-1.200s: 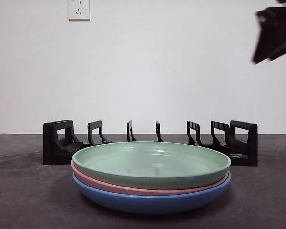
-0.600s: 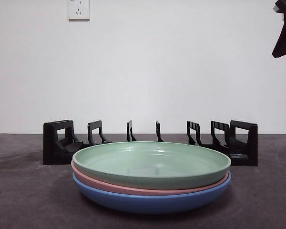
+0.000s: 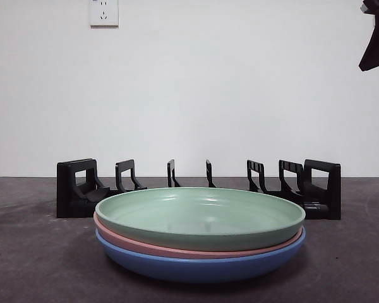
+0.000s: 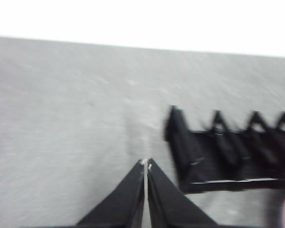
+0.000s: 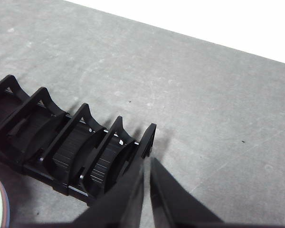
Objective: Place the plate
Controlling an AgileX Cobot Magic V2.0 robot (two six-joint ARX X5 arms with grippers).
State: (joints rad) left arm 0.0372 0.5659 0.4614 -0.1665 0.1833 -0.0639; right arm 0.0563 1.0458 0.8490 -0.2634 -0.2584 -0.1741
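both pincers, left pincer and right pincer, look pressed together; the green plate may slip off the stack.

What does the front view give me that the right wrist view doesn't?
Only the front view shows the full stack: green plate on pink plate on blue plate, plus the wall outlet and the whole rack behind the stack, empty. The right wrist view shows the right gripper, shut, above the rack's end, holding nothing. Both share the rack and the table; the wrist view catches only a sliver of the plates at its edge.
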